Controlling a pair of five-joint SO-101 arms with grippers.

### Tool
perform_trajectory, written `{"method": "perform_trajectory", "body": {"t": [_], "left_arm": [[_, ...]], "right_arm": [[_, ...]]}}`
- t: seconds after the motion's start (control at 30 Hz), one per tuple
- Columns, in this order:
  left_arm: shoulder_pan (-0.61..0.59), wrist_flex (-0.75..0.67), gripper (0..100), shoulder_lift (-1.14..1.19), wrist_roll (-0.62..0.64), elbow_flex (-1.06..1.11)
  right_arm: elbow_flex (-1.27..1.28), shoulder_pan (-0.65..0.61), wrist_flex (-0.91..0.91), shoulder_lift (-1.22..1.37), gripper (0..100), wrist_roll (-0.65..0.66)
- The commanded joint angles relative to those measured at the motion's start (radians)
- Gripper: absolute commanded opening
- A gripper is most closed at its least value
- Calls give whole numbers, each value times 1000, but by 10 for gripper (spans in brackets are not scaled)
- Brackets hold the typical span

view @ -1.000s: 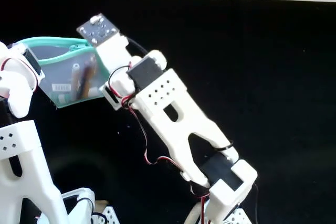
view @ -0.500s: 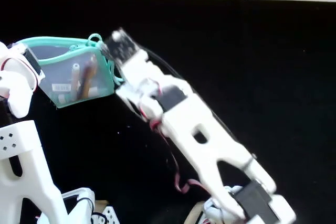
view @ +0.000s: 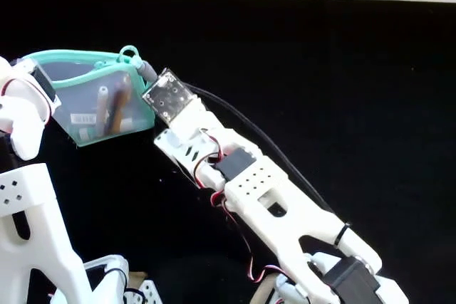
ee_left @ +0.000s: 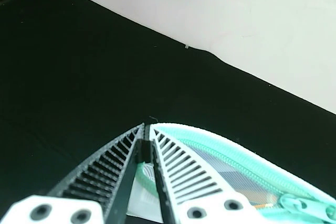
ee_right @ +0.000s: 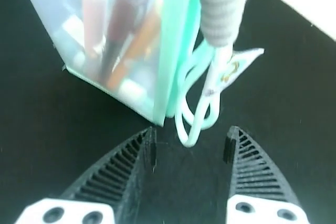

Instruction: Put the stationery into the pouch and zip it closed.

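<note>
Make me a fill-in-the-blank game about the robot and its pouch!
1. The pens are ____ the pouch.
2. The left hand is ____ on the pouch's rim.
3. The right hand is ____, next to the pouch's loop.

Missing words: inside; shut; open.

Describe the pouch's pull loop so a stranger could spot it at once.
On the black table, find the clear, mint-edged pouch held by the left gripper. At its end nearest the open right gripper hangs a thin mint cord loop, unlike the flat white tag beside it.
</note>
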Motion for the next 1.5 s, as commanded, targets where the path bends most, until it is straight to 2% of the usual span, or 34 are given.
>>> {"method": "perform_trajectory", "body": {"t": [0.0, 0.33, 0.6, 0.8, 1.1, 1.47], "left_arm": [[-2, 20, 7, 62, 5, 120], [-2, 20, 7, 62, 5, 119], [-2, 20, 7, 62, 5, 119], [-2, 20, 7, 62, 5, 119], [-2, 20, 7, 62, 5, 119], [-2, 20, 7, 62, 5, 119]], "right_arm": [[8, -15, -93, -10, 215, 9], [19, -8, -375, 128, 214, 14], [22, 53, -398, 145, 214, 12], [110, 50, -406, 142, 214, 12], [113, 53, -409, 151, 214, 11], [113, 70, -621, 251, 214, 11]]}}
